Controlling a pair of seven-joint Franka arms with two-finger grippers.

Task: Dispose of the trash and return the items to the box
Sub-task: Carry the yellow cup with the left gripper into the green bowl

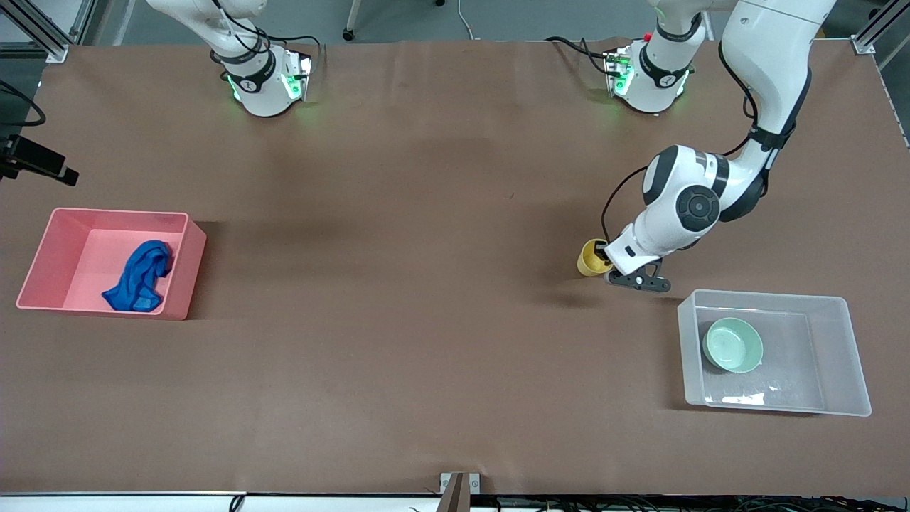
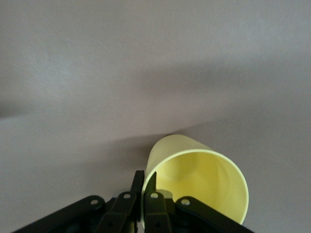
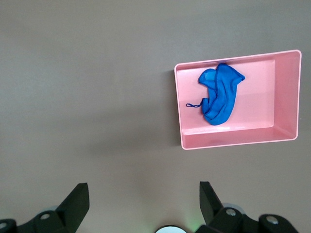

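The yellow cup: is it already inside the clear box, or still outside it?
Outside. The yellow cup is held above the table beside the clear box, its rim pinched by the left tool.

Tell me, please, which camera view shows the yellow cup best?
The left wrist view: the cup shows up close, its rim pinched by the left end effector. The front view shows the cup small and partly hidden by that arm. The right wrist view lacks it.

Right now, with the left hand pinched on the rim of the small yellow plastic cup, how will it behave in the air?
The small yellow plastic cup looks thin-walled and empty, so probably light. The left hand grips one wall only, so the cup may swing or slip. Its smooth round body would likely roll if dropped.
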